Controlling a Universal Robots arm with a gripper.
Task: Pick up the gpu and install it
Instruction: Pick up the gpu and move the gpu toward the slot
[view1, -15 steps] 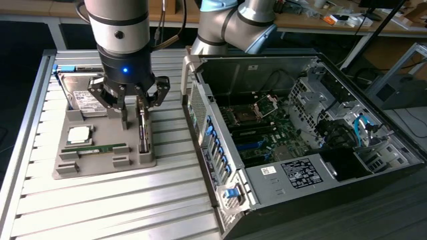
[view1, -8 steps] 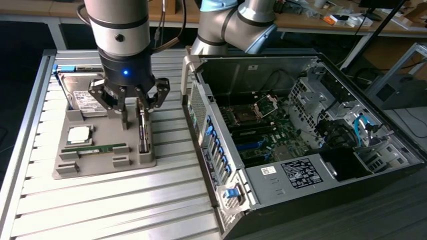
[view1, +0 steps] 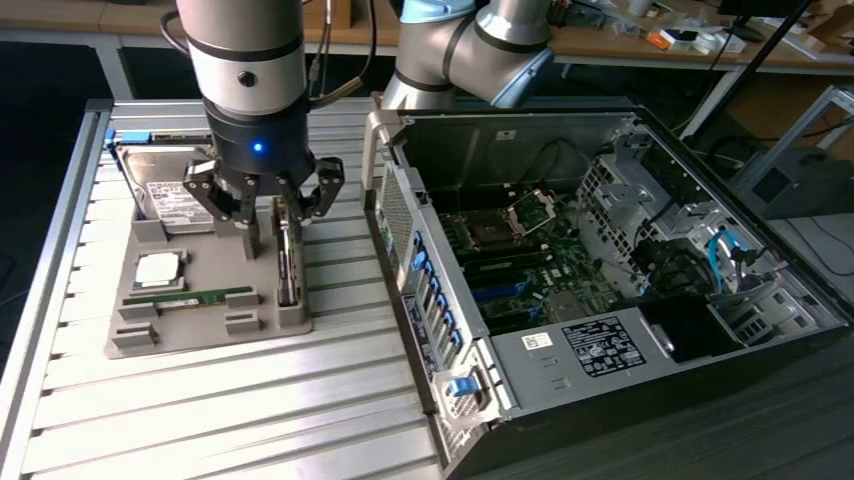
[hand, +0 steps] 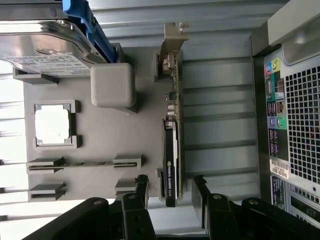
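Your parts tray sits on the slatted table beside the open computer case. On it, the gpu stands along the case-side edge. The hard drive lies at the far opposite corner, with the CPU and memory stick in front of it.

Base of end effector in frame

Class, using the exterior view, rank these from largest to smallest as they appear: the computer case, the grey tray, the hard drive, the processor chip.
1. computer case
2. grey tray
3. hard drive, partly hidden by the arm
4. processor chip
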